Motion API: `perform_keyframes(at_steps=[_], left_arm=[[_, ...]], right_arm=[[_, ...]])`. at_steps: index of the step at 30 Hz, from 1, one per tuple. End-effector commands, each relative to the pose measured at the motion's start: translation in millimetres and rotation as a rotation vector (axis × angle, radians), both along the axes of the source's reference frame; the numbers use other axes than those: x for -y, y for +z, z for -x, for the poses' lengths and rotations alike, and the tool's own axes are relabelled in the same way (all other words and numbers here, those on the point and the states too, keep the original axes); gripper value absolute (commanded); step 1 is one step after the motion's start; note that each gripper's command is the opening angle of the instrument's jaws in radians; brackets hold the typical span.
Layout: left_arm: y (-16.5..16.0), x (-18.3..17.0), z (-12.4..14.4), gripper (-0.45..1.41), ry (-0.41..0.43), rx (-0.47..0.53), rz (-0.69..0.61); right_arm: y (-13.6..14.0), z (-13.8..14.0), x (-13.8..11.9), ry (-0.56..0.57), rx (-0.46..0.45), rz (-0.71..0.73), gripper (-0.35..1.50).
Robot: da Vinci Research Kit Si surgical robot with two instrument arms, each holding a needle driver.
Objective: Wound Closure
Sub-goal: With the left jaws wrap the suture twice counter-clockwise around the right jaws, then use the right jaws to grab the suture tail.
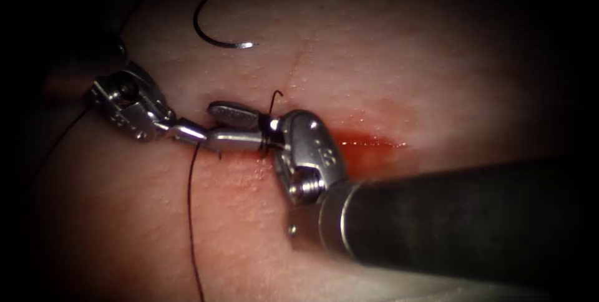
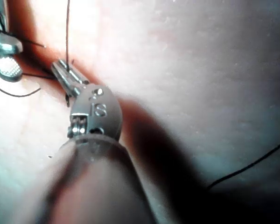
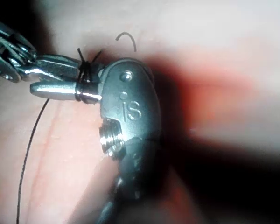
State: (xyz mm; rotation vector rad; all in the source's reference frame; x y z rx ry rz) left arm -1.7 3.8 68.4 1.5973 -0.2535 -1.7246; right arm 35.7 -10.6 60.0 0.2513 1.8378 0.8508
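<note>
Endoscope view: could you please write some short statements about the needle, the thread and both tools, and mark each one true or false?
1. The needle lies free on the tissue, left of the cut. True.
2. The right tool holds the needle. False: its fingers are open, with thread wound around them.
3. Red fluid lies on the tissue beside the right tool. True.
4. The left tool has its fingers wide open. False: they are shut, apparently on the thread.
</note>
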Motion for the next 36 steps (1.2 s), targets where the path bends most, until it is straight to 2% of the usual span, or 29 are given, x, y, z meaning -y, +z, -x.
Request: perform_keyframes(at_steps=[1, 3, 6, 8, 11, 13, 14, 15, 20, 28, 34, 36], left_arm=[[0.3, -0.2, 0.4, -0.45, -0.002, 0.0, 0.0], [-0.2, 0.3, 0.5, -0.45, -0.009, -0.009, 0.003], [-0.7, 0.8, 0.7, -0.45, -0.03, -0.008, -0.008], [-1.4, 1.2, 1.1, -0.45, -0.054, -0.009, -0.018], [-2.1, 1.7, 1.7, -0.45, -0.065, -0.021, -0.029], [-2.6, 2.1, 2.2, -0.45, -0.071, -0.026, -0.033], [-2.8, 2.5, 2.5, -0.45, -0.077, -0.025, -0.031], [-3.0, 2.7, 2.5, -0.45, -0.079, -0.027, -0.035], [-3.9, 3.8, 3.4, -0.45, -0.107, -0.038, -0.057], [-4.6, 5.6, 4.1, -0.45, -0.118, -0.04, -0.055], [-3.9, 4.7, 4.4, -0.45, -0.133, -0.035, -0.071], [-3.5, 4.0, 4.6, -0.45, -0.137, -0.037, -0.08]], right_arm=[[0.7, 0.6, 0.0, -0.001, 0.074, -0.001, 0.27], [0.2, 1.1, -0.4, 0.044, 0.129, -0.022, 0.31], [-0.6, 1.3, -0.9, 0.103, 0.147, -0.054, 0.14], [-1.2, 1.1, -1.1, 0.134, 0.186, -0.072, 0.36], [-1.9, 0.4, -0.9, 0.168, 0.2, -0.154, 0.44], [-2.2, 0.0, -0.7, 0.198, 0.204, -0.204, 0.61], [-2.2, -0.2, -0.5, 0.213, 0.213, -0.231, 0.88], [-2.3, -0.3, -0.3, 0.215, 0.221, -0.259, 0.93], [-2.0, -1.0, 0.7, 0.249, 0.336, -0.288, 1.01], [-1.9, -0.9, 0.9, 0.314, 0.386, -0.326, 1.05], [-1.6, -0.1, 1.2, 0.361, 0.411, -0.362, 1.01], [-1.1, 0.5, 1.1, 0.359, 0.45, -0.383, 0.96]])
